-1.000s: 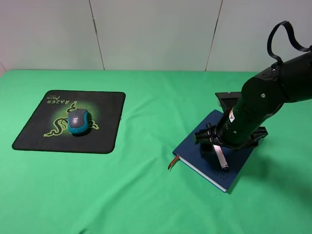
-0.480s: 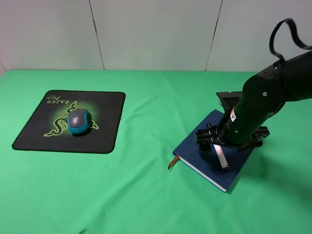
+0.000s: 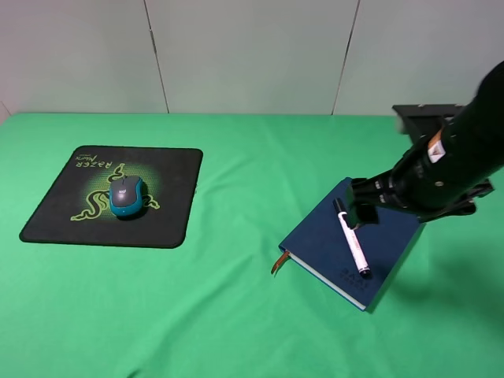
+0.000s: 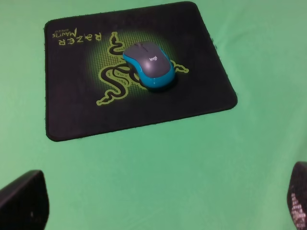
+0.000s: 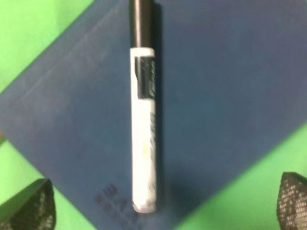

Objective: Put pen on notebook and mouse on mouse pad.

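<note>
Your right pincer [image 5: 163, 203] hangs released above the pen [image 3: 351, 240] lying on the notebook [image 3: 315, 240] at right, left pincer [image 4: 158, 203] released too, mouse [image 3: 127, 195] sits on the mouse pad [image 3: 55, 213] far left on the tabletop [image 3: 236, 315].

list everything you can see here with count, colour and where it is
mouse pad: 1, black with green logo, left side of the table
mouse: 1, dark grey top with teal sides, on the mouse pad over the logo
notebook: 1, dark navy, closed, right of centre on the table
pen: 1, white with black cap, lying flat on the notebook
table: 1, green cover, under everything
wall: pale panels behind the table
right gripper: 1, black, jaws open, above the notebook near the pen's cap end
left gripper: 1, black, jaws open, nothing between them; seen only in the left wrist view
</note>
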`<state>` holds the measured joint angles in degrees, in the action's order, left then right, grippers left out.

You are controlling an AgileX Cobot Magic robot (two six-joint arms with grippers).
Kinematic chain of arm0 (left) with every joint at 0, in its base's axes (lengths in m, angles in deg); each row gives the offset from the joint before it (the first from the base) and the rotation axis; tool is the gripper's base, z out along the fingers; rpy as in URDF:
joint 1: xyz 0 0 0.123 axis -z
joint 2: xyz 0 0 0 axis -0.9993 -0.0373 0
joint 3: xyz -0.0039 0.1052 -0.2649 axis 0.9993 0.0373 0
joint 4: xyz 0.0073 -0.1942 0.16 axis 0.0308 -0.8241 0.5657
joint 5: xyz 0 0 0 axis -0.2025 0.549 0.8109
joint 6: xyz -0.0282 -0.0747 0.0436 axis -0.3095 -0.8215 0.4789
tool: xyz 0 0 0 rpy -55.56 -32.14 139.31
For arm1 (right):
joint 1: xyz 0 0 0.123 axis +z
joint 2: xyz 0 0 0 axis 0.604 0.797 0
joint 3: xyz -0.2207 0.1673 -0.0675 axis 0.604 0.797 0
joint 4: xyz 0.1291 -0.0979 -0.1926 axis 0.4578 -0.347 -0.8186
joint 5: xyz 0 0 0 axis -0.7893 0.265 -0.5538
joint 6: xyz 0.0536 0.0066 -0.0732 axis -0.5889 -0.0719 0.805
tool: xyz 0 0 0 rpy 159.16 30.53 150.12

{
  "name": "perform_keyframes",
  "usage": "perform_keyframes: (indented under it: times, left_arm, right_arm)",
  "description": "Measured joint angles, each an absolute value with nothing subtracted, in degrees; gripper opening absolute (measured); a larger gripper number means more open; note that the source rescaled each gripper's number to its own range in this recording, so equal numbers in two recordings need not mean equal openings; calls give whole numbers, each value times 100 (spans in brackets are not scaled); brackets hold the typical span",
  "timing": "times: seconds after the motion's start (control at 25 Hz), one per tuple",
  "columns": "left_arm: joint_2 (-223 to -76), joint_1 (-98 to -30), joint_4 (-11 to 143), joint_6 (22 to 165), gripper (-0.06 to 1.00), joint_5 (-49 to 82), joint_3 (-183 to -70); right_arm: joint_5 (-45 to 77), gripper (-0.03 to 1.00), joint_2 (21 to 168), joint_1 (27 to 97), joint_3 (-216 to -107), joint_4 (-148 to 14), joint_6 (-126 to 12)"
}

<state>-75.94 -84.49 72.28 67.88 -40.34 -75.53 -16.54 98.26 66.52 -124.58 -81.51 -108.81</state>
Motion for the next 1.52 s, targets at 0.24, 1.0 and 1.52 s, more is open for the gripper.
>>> perform_keyframes:
  times: [0.24, 1.0, 1.52]
  left_arm:
    - [-7594, -8449, 7228, 6788, 100, -4034, -7553]
    - [-7594, -8449, 7228, 6788, 100, -4034, -7553]
    - [-7594, -8449, 7228, 6788, 100, -4034, -7553]
  right_arm:
    - [-2323, 100, 8782, 6652, -12458, -8151, -10484]
    - [-4374, 100, 5807, 6652, -12458, -7849, -8995]
    - [-4445, 100, 3941, 5741, -12412, -7801, -8470]
